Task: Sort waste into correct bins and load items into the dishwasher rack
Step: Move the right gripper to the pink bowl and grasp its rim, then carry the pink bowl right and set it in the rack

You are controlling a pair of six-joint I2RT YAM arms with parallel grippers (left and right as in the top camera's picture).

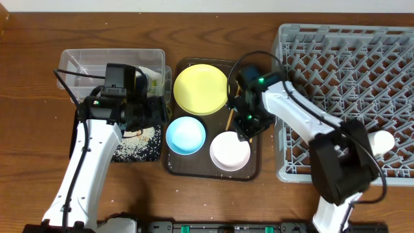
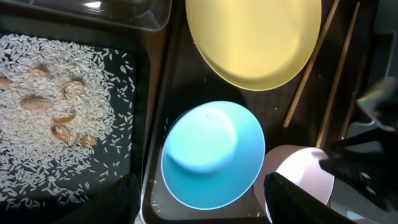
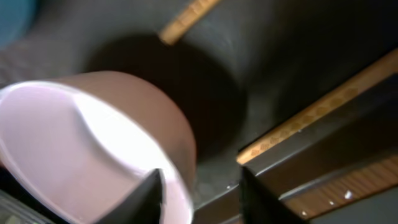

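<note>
The brown wooden surface (image 1: pixel 26 162) carries a large square grey plastic dishwasher rack (image 1: pixel 343 65) on my right and a dark brown serving tray (image 1: pixel 206 169) in the middle. On my left is a clear rectangular plastic tub (image 1: pixel 97 65), with a shallow black rectangular tray (image 2: pixel 138 74) just in front of it. Loose white rice grains (image 2: pixel 56 124) cover most of that black tray, with a few brownish scraps among them. On the serving tray the round yellow plate (image 1: pixel 200 89) lies at the far end. The light blue bowl (image 1: pixel 185 134) and the pale pink-white bowl (image 1: pixel 230 150) sit side by side at the near end. Two thin wooden chopsticks (image 2: pixel 308 74) lie along the plate's right side. A small whitish cup (image 1: pixel 383 141) lies at the rack's right edge. My left gripper (image 2: pixel 199 186) hangs near the black tray and the blue bowl, fingers spread wide and holding nothing. My right gripper (image 3: pixel 200 186) is low at the pink-white bowl. Its fingers are spread with the bowl's wall between them, one inside the rim and one outside. The wrist view is blurred, so I cannot tell whether either finger touches the bowl.
</note>
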